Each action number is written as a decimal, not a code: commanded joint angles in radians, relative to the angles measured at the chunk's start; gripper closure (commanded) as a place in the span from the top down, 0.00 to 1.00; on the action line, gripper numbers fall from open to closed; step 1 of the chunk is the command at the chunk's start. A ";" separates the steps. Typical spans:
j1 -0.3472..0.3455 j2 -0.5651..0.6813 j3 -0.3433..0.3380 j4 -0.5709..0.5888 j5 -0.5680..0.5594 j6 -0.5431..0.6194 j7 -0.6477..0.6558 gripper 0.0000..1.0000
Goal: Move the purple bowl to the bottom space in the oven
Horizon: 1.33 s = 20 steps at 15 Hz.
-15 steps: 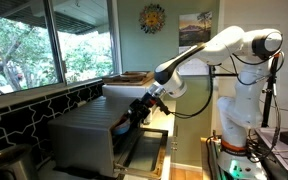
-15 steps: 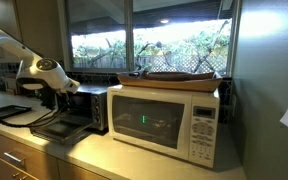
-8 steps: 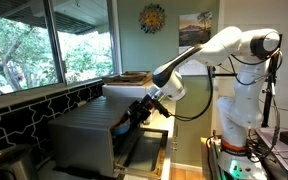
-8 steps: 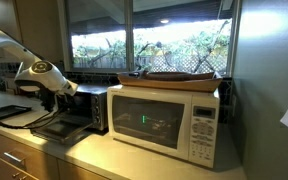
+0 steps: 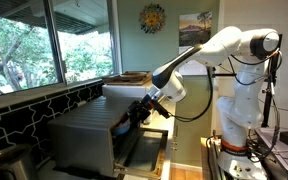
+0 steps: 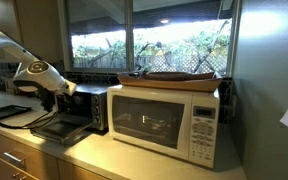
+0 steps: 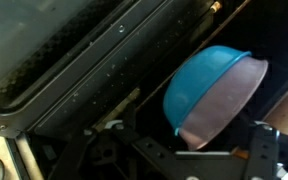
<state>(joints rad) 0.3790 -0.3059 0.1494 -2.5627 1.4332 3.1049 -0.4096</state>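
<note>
**Purple bowl** (image 7: 219, 95): it is sitting right of centre in the wrist view, tilted, against a dark cavity. Its upper left part is reading blue and its lower right part lilac-pink. Which shelf level it is occupying cannot be told. One exterior view is showing the bowl.

**Tool** (image 7: 181, 145): its fingers (image 7: 266, 150) are coming in from the lower edge of the wrist view and standing wide apart. The bowl's lower rim is lying between and just above them. Contact between the fingers and the bowl cannot be confirmed. In an exterior view the tool (image 5: 139, 112) is reaching into the oven's open front, near the centre of the frame.

**Oven** (image 5: 79, 135): the grey metal box is occupying the lower left of that exterior view. Its door (image 7: 54, 60) is filling the upper left of the wrist view as a dark glass panel in a metal frame. In an exterior view the door (image 6: 52, 128) is hanging open and lying roughly flat at the lower left.

**Arm** (image 5: 219, 45): the white arm is stretching from the upper right of the frame down to the oven front.

**Surroundings**: a white microwave (image 6: 164, 120) is standing just beside the oven on the counter (image 6: 104, 158). It is carrying a shallow wooden tray (image 6: 179, 76) on its top. A window (image 6: 144, 35) behind both appliances is showing green foliage.
</note>
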 commanded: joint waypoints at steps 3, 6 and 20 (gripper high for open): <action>-0.006 -0.025 0.015 -0.002 -0.016 0.031 0.015 0.50; -0.015 -0.031 0.019 -0.006 -0.044 0.030 0.023 0.27; -0.044 -0.044 0.001 0.003 -0.121 -0.022 0.012 0.00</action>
<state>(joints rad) 0.3396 -0.3256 0.1590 -2.5612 1.3205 3.1140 -0.4046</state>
